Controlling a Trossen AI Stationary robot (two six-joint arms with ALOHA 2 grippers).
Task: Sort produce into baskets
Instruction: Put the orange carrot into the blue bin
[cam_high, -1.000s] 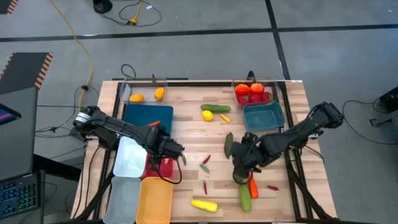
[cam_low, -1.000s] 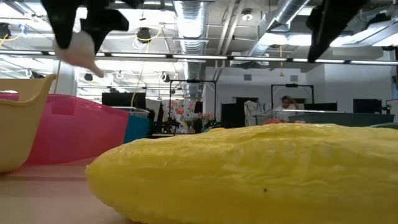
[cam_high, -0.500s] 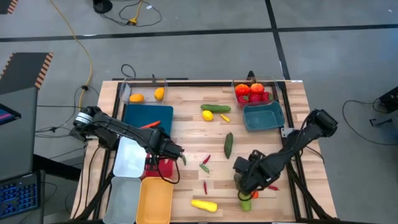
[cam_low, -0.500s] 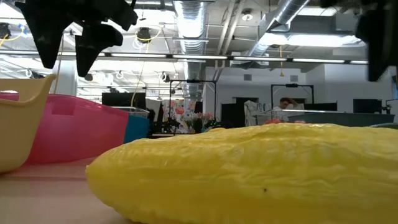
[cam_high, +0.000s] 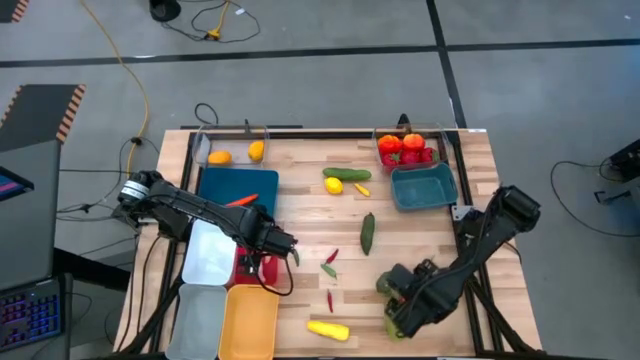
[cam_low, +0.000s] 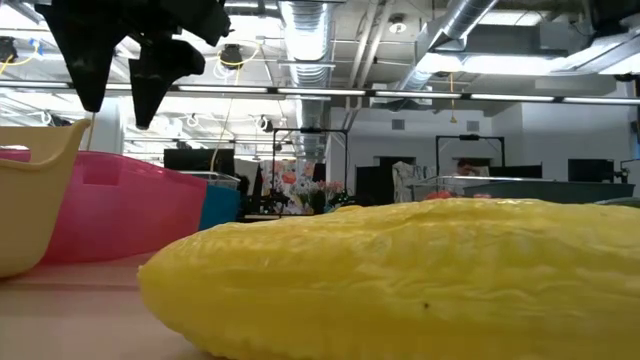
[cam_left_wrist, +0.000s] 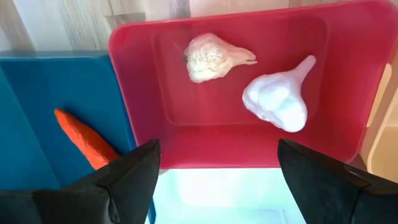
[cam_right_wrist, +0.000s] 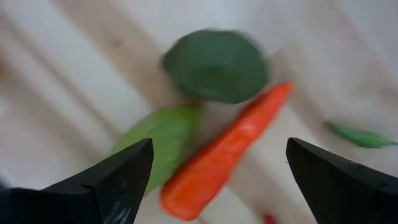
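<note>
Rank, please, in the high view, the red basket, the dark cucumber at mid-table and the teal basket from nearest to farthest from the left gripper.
From the left gripper:
1. Red basket, directly below it.
2. Dark cucumber, mid-table, toward the right arm.
3. Teal basket, far right side.

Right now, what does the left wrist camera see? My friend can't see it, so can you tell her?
Two white garlic bulbs lie in a red basket, seen from above between the left gripper's open dark fingers. Beside it, an orange carrot lies in a dark blue basket.

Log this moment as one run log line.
left claw: open over red bin, two garlic bulbs inside | right claw: open above carrot
</note>
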